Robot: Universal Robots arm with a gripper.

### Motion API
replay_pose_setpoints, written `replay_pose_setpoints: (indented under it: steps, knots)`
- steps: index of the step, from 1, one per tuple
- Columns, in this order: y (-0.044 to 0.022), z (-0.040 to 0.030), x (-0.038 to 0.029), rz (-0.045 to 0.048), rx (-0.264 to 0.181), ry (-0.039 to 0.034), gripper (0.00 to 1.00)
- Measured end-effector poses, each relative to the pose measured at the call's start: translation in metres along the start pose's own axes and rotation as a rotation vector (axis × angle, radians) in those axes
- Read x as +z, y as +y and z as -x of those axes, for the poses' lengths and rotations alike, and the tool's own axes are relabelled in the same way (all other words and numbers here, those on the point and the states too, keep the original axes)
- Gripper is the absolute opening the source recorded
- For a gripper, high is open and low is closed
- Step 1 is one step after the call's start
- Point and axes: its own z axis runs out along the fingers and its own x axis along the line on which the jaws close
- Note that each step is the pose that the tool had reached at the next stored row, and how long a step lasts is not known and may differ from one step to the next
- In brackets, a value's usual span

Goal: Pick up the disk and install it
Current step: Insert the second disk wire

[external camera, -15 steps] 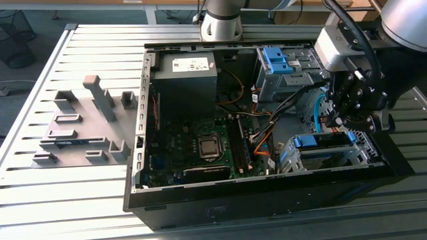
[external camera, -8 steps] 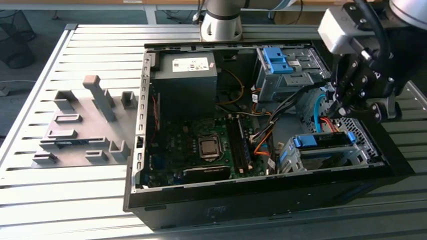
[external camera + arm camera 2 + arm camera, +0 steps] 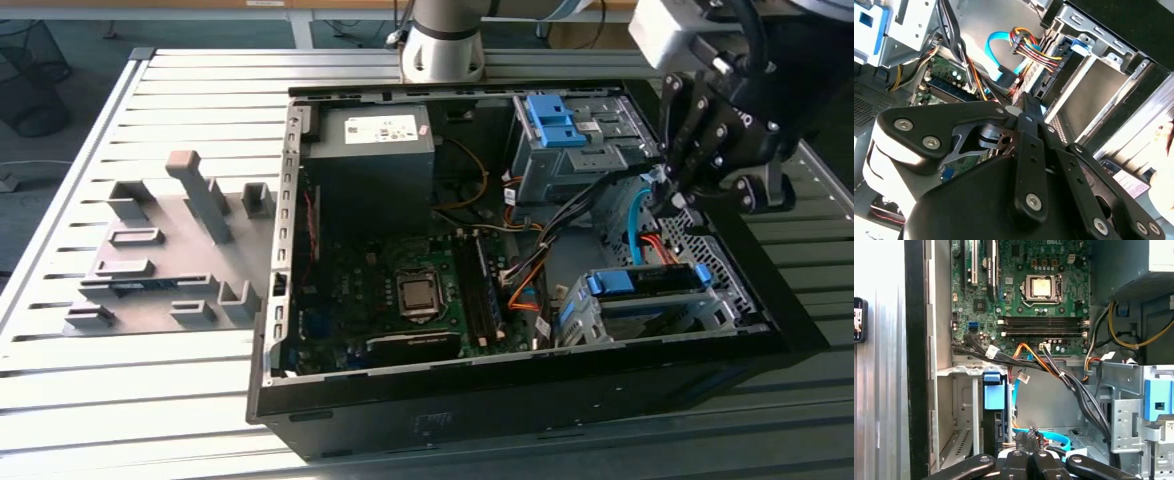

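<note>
The computer case [image 3: 534, 400] is a black sheet-metal box lying open on a bench [image 3: 160, 420] of ribbed aluminium slats that shine in the light. Inside lies a green motherboard [image 3: 400, 290] with a square processor socket [image 3: 418, 292]. Beyond it sits a plain grey power supply [image 3: 367, 150].

The disk [image 3: 650, 282] sits in a perforated steel cage at the case's near corner, on the exterior view's right, its blue plastic bracket uppermost. A bare blue latch [image 3: 551, 120] tops another cage at the far side.

The gripper [image 3: 663, 195] is matt black, built of bolted link bars. It hangs over the case's edge on the exterior view's right, between the two cages. Its fingers are drawn together to a narrow tip, and nothing shows held between them.

The first wrist view looks along the case floor. It shows the disk [image 3: 992, 390] edge-on in its cage, four long memory slots [image 3: 1043, 326] and the gripper [image 3: 1028, 447] beside a glossy blue ribbon cable [image 3: 1054, 436]. The second wrist view shows the gripper [image 3: 1023, 102] from behind, with a bundle of red, yellow and orange wires [image 3: 1029, 50] past its tip.

On the exterior view's left a grey moulded fixture [image 3: 167, 250] of blocks and posts rests on the bench. At the far side stands the arm's silvery round base [image 3: 441, 40], with dull grey floor beyond the bench.
</note>
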Motion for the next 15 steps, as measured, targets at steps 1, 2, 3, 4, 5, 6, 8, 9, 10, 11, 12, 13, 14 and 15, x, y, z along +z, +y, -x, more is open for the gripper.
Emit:
replay_pose_setpoints:
  steps: [1,2,3,4,5,6,8,9,10,11,12,13,14,15]
  knots:
    - [0.0,0.0025,-0.0001,0.0018,0.0,0.0039,0.11]
    - [-0.0001,0.0051,-0.0002,0.0037,0.0,0.0079,0.11]
    - [-0.0001,0.0075,-0.0003,0.0058,0.0,0.0106,0.11]
    - [-0.0001,0.0092,-0.0006,0.0087,0.0,0.011,0.11]
    - [-0.0002,0.0104,-0.0014,0.0117,0.0,0.0114,0.11]
    - [-0.0002,0.0114,-0.003,0.0144,0.0,0.0118,0.11]
    - [-0.0003,0.0128,-0.0063,0.0181,0.001,0.0117,0.11]
    - [-0.0003,0.0138,-0.007,0.0184,0.001,0.0113,0.11]
    - [-0.0004,0.015,-0.0074,0.0184,0.002,0.0114,0.11]
    - [-0.0005,0.0166,-0.0078,0.0184,0.003,0.0118,0.11]
    - [-0.0005,0.0186,-0.0078,0.0184,0.004,0.0117,0.11]
    - [-0.0005,0.0207,-0.0077,0.0184,0.005,0.0118,0.11]
    - [-0.0005,0.0225,-0.0076,0.0184,0.006,0.0119,0.11]
    - [-0.0006,0.0244,-0.0075,0.0183,0.006,0.0118,0.11]
